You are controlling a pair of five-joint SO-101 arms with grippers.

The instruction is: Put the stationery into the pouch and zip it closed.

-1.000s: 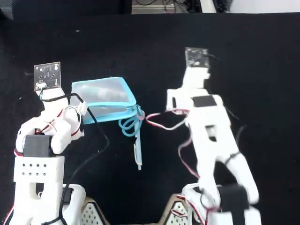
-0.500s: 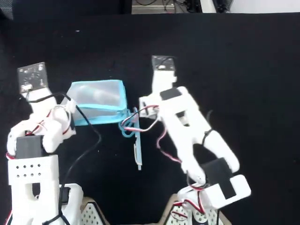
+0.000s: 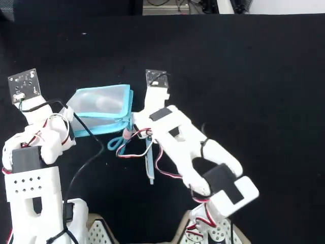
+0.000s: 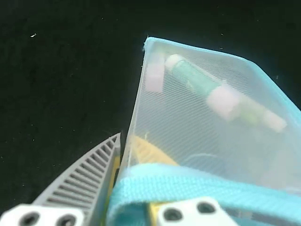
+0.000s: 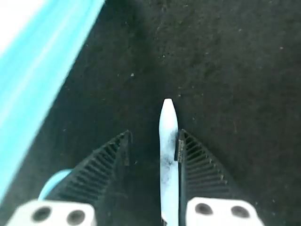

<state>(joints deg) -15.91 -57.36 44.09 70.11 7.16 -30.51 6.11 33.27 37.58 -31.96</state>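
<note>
**Right claw straddles the pen; left claw pins the pouch**

The teal mesh pouch (image 3: 101,104) lies on the black tabletop (image 3: 244,76), between the two arms and toward the left one. The left arm (image 3: 38,145) stands at its corner. The left claw (image 4: 126,151) is clamped on the pouch's edge beside the teal band, with one grey finger outside the mesh and a yellow part showing through it from the other side. Two things already sit in the pouch: a green-and-white tube (image 4: 207,87) and a pale pink block (image 4: 154,77).

The right arm (image 3: 188,147) stretches across the tabletop to the pouch's other corner. The right claw (image 5: 153,136) is part open and low over the cloth, with a white pen (image 5: 168,141) lying between its fingers. The pen touches one finger and stands apart from the other, so nothing is gripped. In the high view the pen runs from that corner back toward the arm bases. A looped blue cord lies just beside the pouch's near edge, with a pink piece at its top.
</note>
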